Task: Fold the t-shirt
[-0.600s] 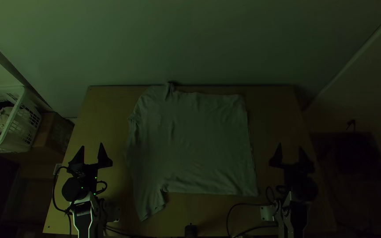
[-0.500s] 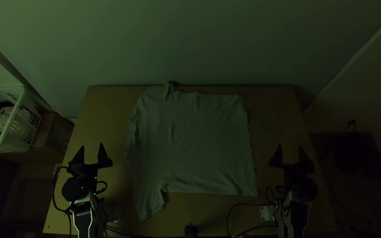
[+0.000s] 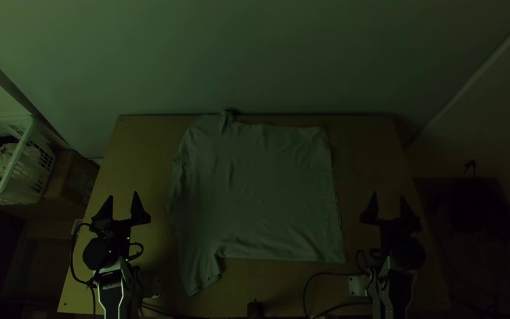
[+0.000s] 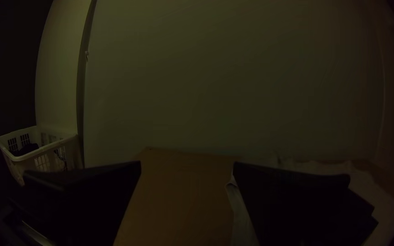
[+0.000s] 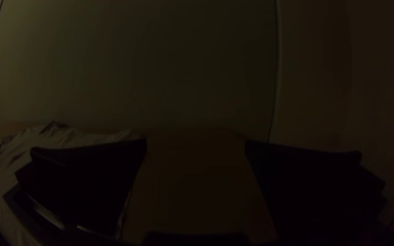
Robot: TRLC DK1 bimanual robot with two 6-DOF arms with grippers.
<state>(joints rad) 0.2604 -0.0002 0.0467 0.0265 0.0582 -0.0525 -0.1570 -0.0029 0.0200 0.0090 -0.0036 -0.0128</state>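
The light t-shirt lies spread on the table, its straight hem toward the right and the sleeve end toward the left. One sleeve points to the near edge; near the far edge the cloth is a little bunched. My left gripper stands open to the left of the shirt, holding nothing. To the right of the hem, my right gripper is open too, apart from the cloth. In the left wrist view, the left gripper has its fingers wide apart; the right wrist view shows the right gripper likewise.
A white basket holding cloths stands beyond the table's left side, next to a cardboard box. Black cables run along the near part of the table, where a small dark object sits. A wall rises behind.
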